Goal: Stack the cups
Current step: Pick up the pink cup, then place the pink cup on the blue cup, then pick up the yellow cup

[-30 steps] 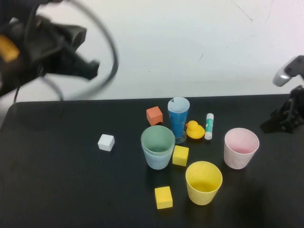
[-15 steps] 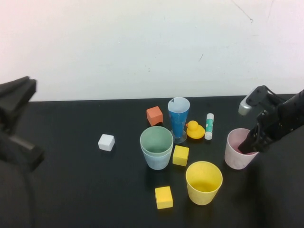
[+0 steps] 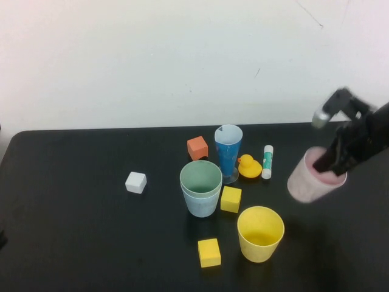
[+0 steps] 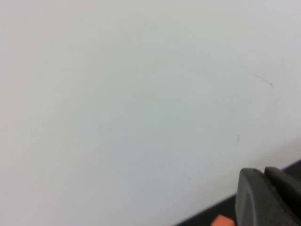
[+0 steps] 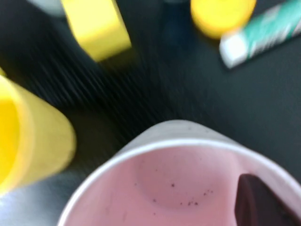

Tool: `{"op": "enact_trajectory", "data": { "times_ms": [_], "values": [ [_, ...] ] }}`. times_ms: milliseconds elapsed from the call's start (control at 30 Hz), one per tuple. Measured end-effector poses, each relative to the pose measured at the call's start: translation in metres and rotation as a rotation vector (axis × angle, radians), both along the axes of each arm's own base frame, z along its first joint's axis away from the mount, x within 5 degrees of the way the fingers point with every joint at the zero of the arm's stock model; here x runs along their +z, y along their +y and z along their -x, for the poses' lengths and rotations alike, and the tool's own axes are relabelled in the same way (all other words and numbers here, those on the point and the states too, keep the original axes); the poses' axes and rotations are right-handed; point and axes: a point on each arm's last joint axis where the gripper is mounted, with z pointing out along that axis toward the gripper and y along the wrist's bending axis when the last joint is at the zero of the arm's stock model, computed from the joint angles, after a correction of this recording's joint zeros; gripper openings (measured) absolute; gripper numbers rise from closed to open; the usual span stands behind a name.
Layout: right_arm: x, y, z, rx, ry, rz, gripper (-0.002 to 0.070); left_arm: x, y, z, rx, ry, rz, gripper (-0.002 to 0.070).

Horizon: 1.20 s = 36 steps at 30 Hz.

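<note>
**Pink cup lifted, tilted on its rim**

Our right gripper [image 3: 333,163] pinches the pink cup [image 3: 311,179] by its rim, one finger [image 5: 256,202] inside. It hangs tilted, clear of the table [image 3: 73,231]. Gripping the rim leaves the base free to nest, we judge. The yellow cup [image 3: 261,233] stands below-left of the gripper; the green cup [image 3: 201,180] sits nested in the blue cup [image 3: 199,204] further left, past a yellow block [image 3: 231,199]. Duck [image 3: 248,166] and glue stick [image 3: 267,161] lie near that path. Our left gripper [image 4: 268,197] stays off the table, closed.

Claw finger [image 5: 261,202] inside pink cup [image 5: 178,179].
</note>
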Motion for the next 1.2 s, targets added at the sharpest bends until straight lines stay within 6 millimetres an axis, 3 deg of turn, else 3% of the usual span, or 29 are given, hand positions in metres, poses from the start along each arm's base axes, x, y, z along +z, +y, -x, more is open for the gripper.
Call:
{"op": "enact_trajectory", "data": {
  "times_ms": [100, 200, 333, 500, 767, 833, 1033, 1200],
  "values": [
    [0.038, 0.012, 0.012, 0.034, -0.031, -0.024, 0.0030, -0.006, 0.000, 0.002, -0.008, 0.070, -0.003, 0.0001],
    [0.066, 0.039, 0.028, 0.111, -0.060, -0.042, 0.0030, -0.013, 0.000, 0.004, -0.014, 0.151, -0.022, 0.0001],
    [0.078, 0.083, 0.049, 0.230, -0.066, -0.020, 0.0030, -0.018, 0.000, 0.004, -0.017, 0.202, -0.023, 0.0001],
    [0.057, 0.105, 0.056, 0.291, -0.014, 0.059, 0.0029, -0.018, 0.000, 0.004, -0.017, 0.208, -0.019, 0.0001],
    [0.023, 0.107, 0.051, 0.312, 0.067, 0.116, 0.0053, -0.018, 0.000, 0.004, -0.018, 0.212, -0.019, 0.0002],
    [0.018, 0.107, 0.050, 0.313, 0.079, 0.120, 0.0107, -0.018, 0.000, 0.004, -0.018, 0.212, -0.019, 0.0002],
    [0.004, 0.108, 0.045, 0.298, 0.070, 0.134, 0.0386, -0.018, 0.000, 0.004, -0.017, 0.207, -0.014, 0.0002],
    [-0.016, 0.109, 0.039, 0.284, 0.082, 0.148, 0.0432, -0.017, 0.000, 0.004, -0.017, 0.200, -0.011, 0.0001]
  ]
}}
